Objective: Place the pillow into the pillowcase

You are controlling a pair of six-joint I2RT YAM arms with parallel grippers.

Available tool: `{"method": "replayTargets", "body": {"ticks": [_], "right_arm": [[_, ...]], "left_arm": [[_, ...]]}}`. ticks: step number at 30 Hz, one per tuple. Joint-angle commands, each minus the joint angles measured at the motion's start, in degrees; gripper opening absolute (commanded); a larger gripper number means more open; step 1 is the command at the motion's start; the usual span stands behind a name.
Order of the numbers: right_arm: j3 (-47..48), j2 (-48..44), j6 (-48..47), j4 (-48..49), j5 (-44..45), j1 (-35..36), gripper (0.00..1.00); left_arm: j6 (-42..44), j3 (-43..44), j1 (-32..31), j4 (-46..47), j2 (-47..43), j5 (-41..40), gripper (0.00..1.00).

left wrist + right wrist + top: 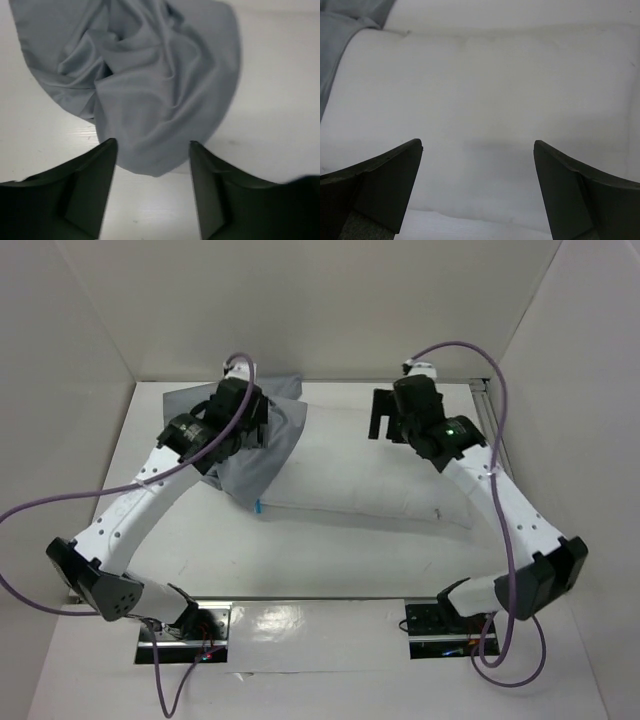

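The white pillow (370,475) lies lengthwise across the middle of the table and fills most of the right wrist view (485,85). The wrinkled grey pillowcase (262,455) lies bunched at the pillow's left end, overlapping it. In the left wrist view the pillowcase (150,85) spreads below the fingers, its lower edge between the two tips. My left gripper (248,422) (152,145) hovers over the cloth, open, holding nothing. Over the pillow's back right part, my right gripper (383,418) (478,143) stands wide open with nothing between its fingers.
White walls close in the table at the back and both sides. Purple cables loop from both arms (60,502) (500,390). A metal rail (486,400) runs at the back right corner. A small blue tag (258,508) shows at the pillow's near left corner.
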Motion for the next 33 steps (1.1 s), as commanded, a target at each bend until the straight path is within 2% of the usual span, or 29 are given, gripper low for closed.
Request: {"method": "replayTargets", "body": {"ticks": [1, 3, 4, 6, 8, 10, 14, 19, 24, 26, 27, 30, 31, 33], "right_arm": [[2.98, 4.51, -4.95, 1.24, 2.34, 4.81, 0.99], [3.59, 7.4, -6.1, 1.24, 3.48, 9.29, 0.99], [3.59, 8.2, -6.62, 1.24, 3.48, 10.79, 0.99], [3.59, 9.61, -6.63, 1.24, 4.27, 13.69, 0.99], [3.07, 10.84, -6.63, 1.76, 4.27, 14.23, 0.99], [3.07, 11.37, -6.63, 1.77, 2.18, 15.37, 0.99], [3.07, 12.95, -7.86, -0.68, 2.42, 18.26, 0.99], [2.28, 15.5, -8.47, -4.03, 7.16, 22.92, 0.99], [-0.44, 15.51, -7.95, -4.56, 8.4, 23.55, 0.99], [-1.06, 15.51, -7.95, -3.95, 9.45, 23.55, 0.99], [-2.02, 16.12, -8.47, -2.9, 9.46, 23.55, 0.99], [-4.4, 17.43, -8.47, -0.97, 10.86, 23.55, 0.98], [-5.53, 17.44, -8.47, -0.35, 11.47, 22.76, 0.96], [-6.77, 17.97, -8.47, 2.1, 11.48, 22.15, 0.86]], "left_arm": [[-7.24, -13.97, 1.06, 1.84, -2.86, -7.5, 0.68], [-13.89, -21.99, 1.06, 4.04, -6.48, -9.79, 0.53], [-15.85, -31.08, 0.37, 6.14, -8.5, -10.49, 0.41], [-19.02, -39.65, -1.29, 13.87, -14.04, -11.29, 0.44], [-22.0, -46.86, -1.31, 16.26, -15.54, -10.51, 0.6], [-24.82, -50.57, -1.92, 19.25, -15.55, -11.11, 0.64], [-26.85, -51.3, -1.32, 21.88, -12.92, -11.11, 0.64], [-24.13, -52.96, -0.09, 28.13, -9.84, -7.34, 0.66], [-23.6, -52.97, 1.15, 30.68, -5.71, -4.7, 0.66], [-23.08, -52.97, 1.68, 31.29, -4.92, -4.17, 0.62], [-23.07, -52.97, 1.68, 31.3, -4.91, -4.17, 0.59], [-23.07, -51.05, 2.9, 31.3, -3.86, -4.17, 0.3], [-23.07, -50.42, 2.91, 29.56, -3.16, -3.65, 0.14], [-23.07, -49.19, 2.91, 29.01, -2.63, -3.64, 0.01]]}}
